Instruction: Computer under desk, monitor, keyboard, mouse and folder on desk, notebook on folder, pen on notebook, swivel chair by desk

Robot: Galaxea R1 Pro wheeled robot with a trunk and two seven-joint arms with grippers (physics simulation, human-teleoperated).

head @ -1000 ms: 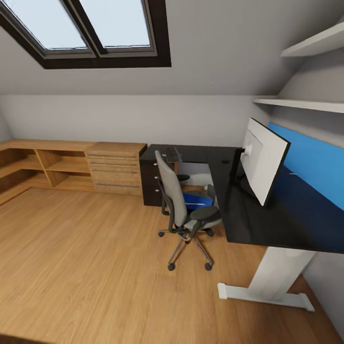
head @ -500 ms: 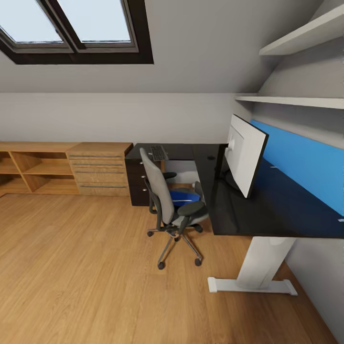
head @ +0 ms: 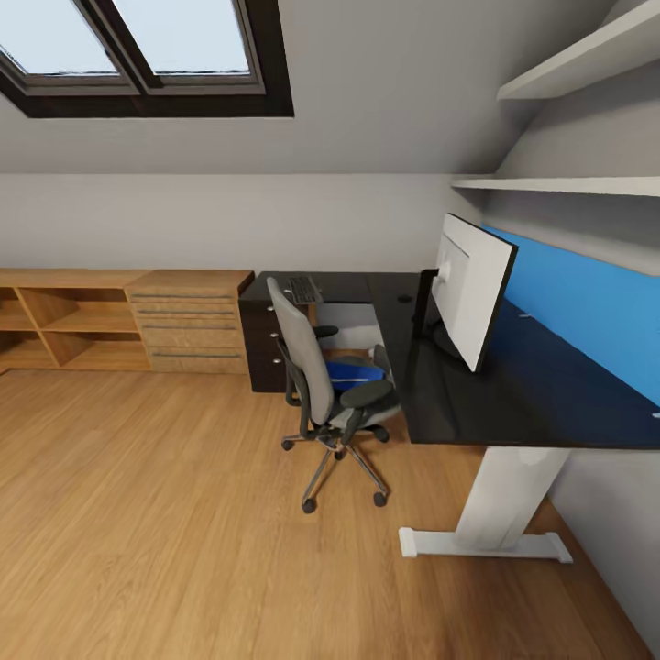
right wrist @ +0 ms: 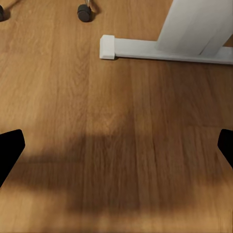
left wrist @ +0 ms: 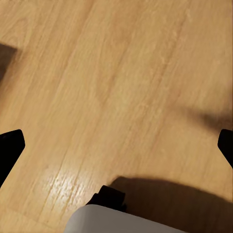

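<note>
The desk (head: 513,403) is a glossy black L-shaped top on white legs at the right. The monitor (head: 472,298) stands on it, its pale back turned toward me. On the desk's far wing lies the keyboard (head: 304,291). The swivel chair (head: 321,385) stands in the desk's inner corner, with the blue folder (head: 353,374) on its seat. Computer, mouse, notebook and pen are too small or hidden to make out. My left gripper (left wrist: 116,145) hangs open over bare wood floor. My right gripper (right wrist: 116,145) is open above the floor near the desk's white foot (right wrist: 165,51).
A black drawer unit (head: 266,353) sits under the desk's far wing, beside a light wooden cabinet (head: 128,321) along the back wall. A blue wall panel (head: 587,312) and shelves (head: 568,188) are above the desk. One chair caster (right wrist: 85,12) lies near the white foot.
The whole head view has shifted, so the camera turned right; desk and chair now sit further left in the picture. Nothing in the room has moved.
</note>
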